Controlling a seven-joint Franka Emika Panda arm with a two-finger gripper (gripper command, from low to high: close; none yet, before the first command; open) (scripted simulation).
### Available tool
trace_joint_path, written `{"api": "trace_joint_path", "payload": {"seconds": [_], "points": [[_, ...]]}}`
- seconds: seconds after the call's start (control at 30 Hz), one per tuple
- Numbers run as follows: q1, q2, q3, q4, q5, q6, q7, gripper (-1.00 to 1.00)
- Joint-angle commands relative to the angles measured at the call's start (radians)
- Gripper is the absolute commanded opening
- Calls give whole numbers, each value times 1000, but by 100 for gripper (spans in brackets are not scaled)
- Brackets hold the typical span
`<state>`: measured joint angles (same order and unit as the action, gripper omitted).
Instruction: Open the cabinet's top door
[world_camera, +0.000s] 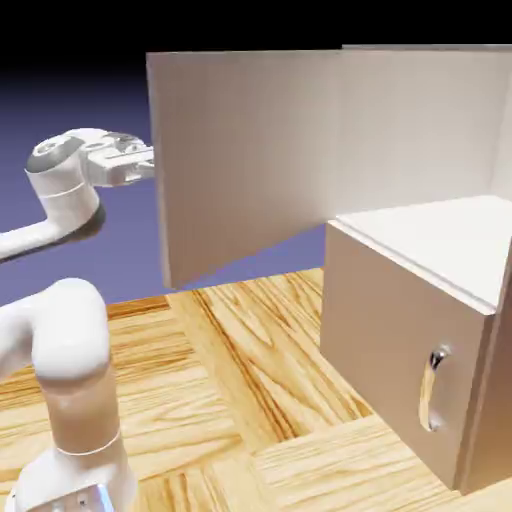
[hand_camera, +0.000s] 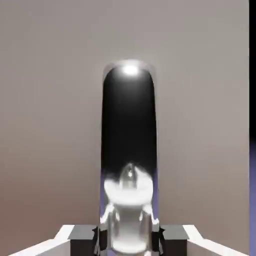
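Gripping: gripper (hand_camera: 129, 239) clenched on the chrome handle (hand_camera: 129, 150) of the top door (world_camera: 245, 160); in the hand view the handle sits between the two grey fingertips (hand_camera: 82, 240) at the bottom edge.
Arm pose: arm (world_camera: 65, 350) rises at lower left of the exterior view, bends back, and its wrist (world_camera: 70, 175) sits at upper left; the hand points level toward the right, meeting the door's outer edge.
Top door: swung wide open, standing as a flat panel across the upper middle of the exterior view, its free edge at the left beside the hand.
Cabinet: cabinet (world_camera: 480, 400) fills the right side; pale interior shelf (world_camera: 440, 235) exposed at mid right.
Lower door: lower door (world_camera: 385, 340) closed, its own chrome handle (world_camera: 433, 390) at lower right.
Exterior view only: door angle, arm bend, wooden table (world_camera: 230, 390); the fingers are hidden behind the door edge.
Hand view only: the grip itself, the handle large and upright at centre against the beige panel, a bright glint at its top.
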<state>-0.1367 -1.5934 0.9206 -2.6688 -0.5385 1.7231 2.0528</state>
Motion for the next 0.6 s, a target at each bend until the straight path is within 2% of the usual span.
{"api": "trace_joint_path", "payload": {"seconds": [0.0,0.57], "points": [[-24,9,25,36,17,-38,-1,-100],[-461,76,241,621,154,-530,-58,-100]]}}
